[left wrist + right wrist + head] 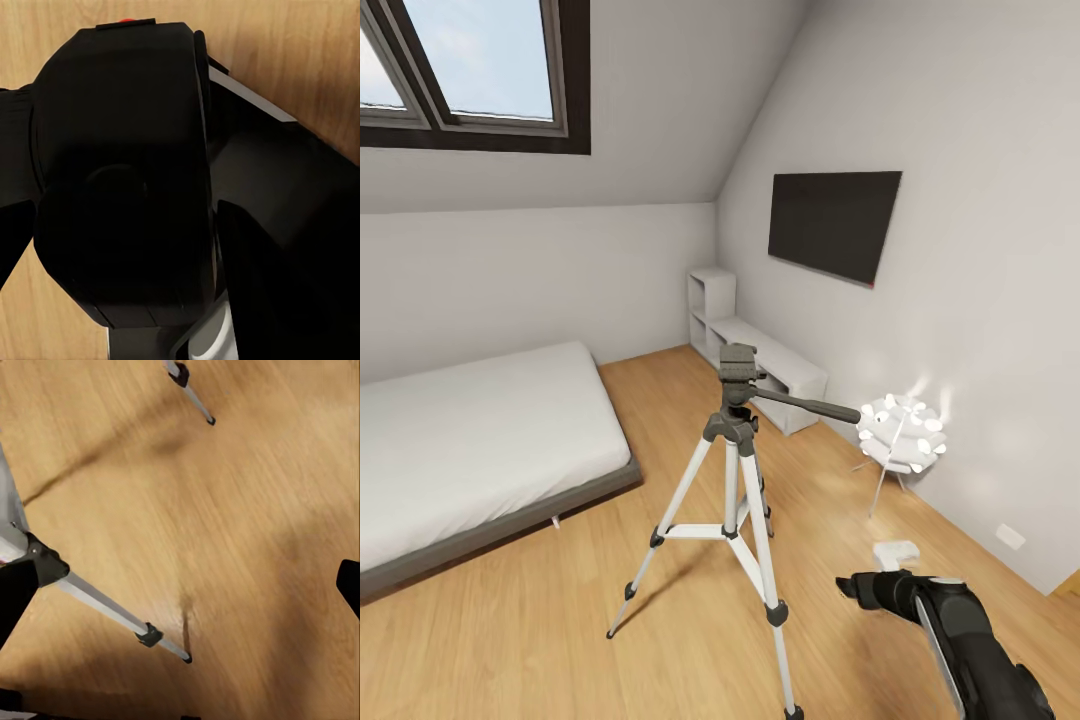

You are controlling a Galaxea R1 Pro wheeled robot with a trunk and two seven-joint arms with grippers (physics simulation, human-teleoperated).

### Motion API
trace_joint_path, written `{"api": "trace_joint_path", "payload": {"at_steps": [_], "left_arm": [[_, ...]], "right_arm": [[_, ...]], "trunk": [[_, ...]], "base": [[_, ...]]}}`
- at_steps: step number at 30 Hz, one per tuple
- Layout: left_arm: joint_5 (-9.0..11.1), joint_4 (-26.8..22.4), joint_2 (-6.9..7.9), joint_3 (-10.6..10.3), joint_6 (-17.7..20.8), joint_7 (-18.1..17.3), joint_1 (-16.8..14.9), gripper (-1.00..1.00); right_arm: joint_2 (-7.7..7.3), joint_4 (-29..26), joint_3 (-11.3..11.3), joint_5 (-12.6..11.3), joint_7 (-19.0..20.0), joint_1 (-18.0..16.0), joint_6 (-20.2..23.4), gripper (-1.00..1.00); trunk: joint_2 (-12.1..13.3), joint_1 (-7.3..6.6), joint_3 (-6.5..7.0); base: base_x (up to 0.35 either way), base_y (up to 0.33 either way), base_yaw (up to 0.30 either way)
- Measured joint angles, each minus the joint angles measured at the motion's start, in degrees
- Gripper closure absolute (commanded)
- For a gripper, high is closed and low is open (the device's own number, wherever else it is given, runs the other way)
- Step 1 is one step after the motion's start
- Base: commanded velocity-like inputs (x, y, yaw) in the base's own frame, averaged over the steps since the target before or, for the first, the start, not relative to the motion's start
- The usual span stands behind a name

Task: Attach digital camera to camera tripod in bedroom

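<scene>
The right arm [970,640], black with a pale stripe along it, reaches forward and slightly inward from the lower right of the head view. Its right claw [857,588] sits at the arm's tip, fingers too dark to tell apart there. In the right wrist view, dark fingertips [348,585] stand wide apart.

An attic bedroom in a home is shown: a low bed [470,440] is set on a wood floor [560,620], skylights [470,70] in the sloped ceiling, a wall TV [833,222], white shelves [755,355], a lamp [903,432].
</scene>
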Motion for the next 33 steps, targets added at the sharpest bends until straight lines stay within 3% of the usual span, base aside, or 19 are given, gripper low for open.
{"api": "trace_joint_path", "payload": {"at_steps": [7, 10, 11, 16, 18, 24, 33], "left_arm": [[-0.03, 0.00, -0.01, 0.00, 0.01, -0.06, 0.00, 1.00], [-0.04, 0.00, 0.00, 0.00, 0.00, -0.06, 0.00, 1.00], [-0.04, 0.00, 0.00, 0.00, 0.00, -0.07, 0.00, 1.00], [-0.04, 0.00, 0.00, 0.00, 0.00, -0.07, 0.00, 1.00], [-0.03, 0.00, 0.00, 0.00, 0.00, -0.07, 0.00, 1.00], [-0.05, 0.00, 0.01, 0.00, -0.01, -0.06, 0.00, 1.00], [-0.03, 0.00, 0.04, 0.02, -0.01, -0.01, 0.00, 1.00]], "right_arm": [[0.22, -6.64, 0.54, 0.02, 9.93, -2.95, 7.83, -1.00], [0.28, -8.49, 2.79, 0.33, 12.83, -3.26, 8.93, -1.00], [0.30, -9.05, 4.72, 0.39, 13.50, -3.33, 9.27, -1.00], [0.41, -9.91, 9.41, 0.66, 14.47, -3.43, 10.04, -1.00], [0.49, -10.02, 10.13, 0.73, 14.59, -3.45, 10.17, -1.00], [2.48, -10.18, 11.23, 0.74, 14.75, -3.46, 10.35, -1.00], [3.40, -10.21, 11.44, 0.72, 14.78, -3.47, 10.06, -1.00]], "trunk": [[0.00, 0.00, -0.01], [0.00, 0.00, -0.01], [0.00, 0.00, -0.01], [0.00, 0.00, -0.01], [0.00, 0.00, -0.01], [0.00, 0.00, -0.01], [0.00, 0.00, -0.01]], "base": [[0.000, 0.000, 0.000], [0.000, 0.000, 0.000], [0.000, 0.000, 0.000], [0.000, 0.000, 0.000], [0.000, 0.000, 0.000], [0.000, 0.000, 0.000], [0.000, 0.000, 0.000]]}}
